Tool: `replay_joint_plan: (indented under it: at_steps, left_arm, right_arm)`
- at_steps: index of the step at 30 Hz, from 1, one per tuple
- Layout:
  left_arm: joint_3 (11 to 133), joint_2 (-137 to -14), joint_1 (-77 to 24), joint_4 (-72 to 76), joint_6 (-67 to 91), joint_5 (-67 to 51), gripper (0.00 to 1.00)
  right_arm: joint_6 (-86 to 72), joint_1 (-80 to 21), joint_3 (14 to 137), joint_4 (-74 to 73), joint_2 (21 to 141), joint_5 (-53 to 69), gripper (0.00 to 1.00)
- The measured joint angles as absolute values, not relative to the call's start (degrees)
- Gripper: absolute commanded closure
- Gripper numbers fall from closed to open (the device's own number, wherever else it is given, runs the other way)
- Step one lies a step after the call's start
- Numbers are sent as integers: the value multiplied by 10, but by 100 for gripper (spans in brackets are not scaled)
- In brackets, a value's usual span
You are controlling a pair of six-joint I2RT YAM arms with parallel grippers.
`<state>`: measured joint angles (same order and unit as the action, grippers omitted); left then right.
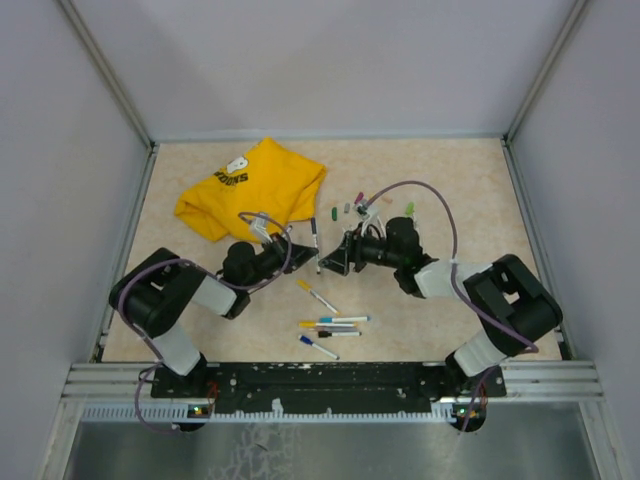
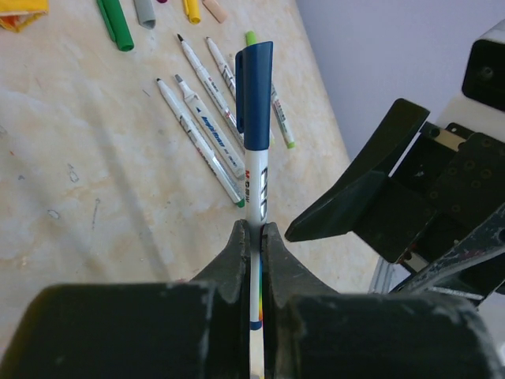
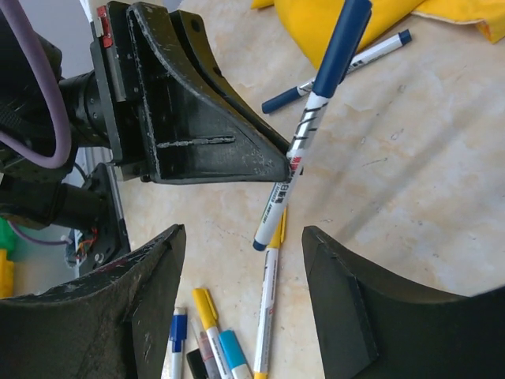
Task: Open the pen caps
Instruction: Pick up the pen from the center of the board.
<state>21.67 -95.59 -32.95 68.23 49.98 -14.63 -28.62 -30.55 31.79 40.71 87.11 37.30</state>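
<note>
The pen cap (image 2: 254, 95) might stay on: left gripper (image 2: 252, 237) clamped the pen (image 2: 256, 197) (right gripper (image 3: 243, 237) gaped empty, just right), so pulling could swivel it

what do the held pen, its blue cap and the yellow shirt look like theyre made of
Pen: likely plastic, a smooth white barrel with printed lettering and a slight sheen. Blue cap: probably moulded plastic, opaque, with a faint gloss. Yellow shirt: soft fabric, matte, rumpled in folds.
</note>
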Motion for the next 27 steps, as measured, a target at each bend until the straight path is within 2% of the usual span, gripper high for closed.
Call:
replay_joint_plan:
  at_steps: [6, 9, 13, 18, 21, 23, 27]
  left_arm:
    - [209, -1011, -344, 781, 554, -151, 100]
    - [209, -1017, -352, 807, 566, -151, 100]
    - [209, -1017, -362, 825, 572, -150, 100]
    - [209, -1030, -374, 828, 572, -135, 100]
    - [209, -1034, -376, 839, 570, -133, 100]
    - [207, -1033, -376, 842, 569, -131, 93]
    - [195, -1023, -376, 848, 557, -128, 69]
  right_arm:
    - [-292, -334, 320, 394, 886, 333, 41]
    - [-289, -338, 324, 372, 892, 310, 46]
    - [-285, -338, 330, 352, 898, 294, 63]
    - [-282, -344, 331, 350, 898, 303, 100]
    - [-286, -342, 331, 342, 898, 301, 100]
    - [-286, -343, 332, 342, 898, 301, 100]
    - [-285, -343, 338, 335, 898, 308, 100]
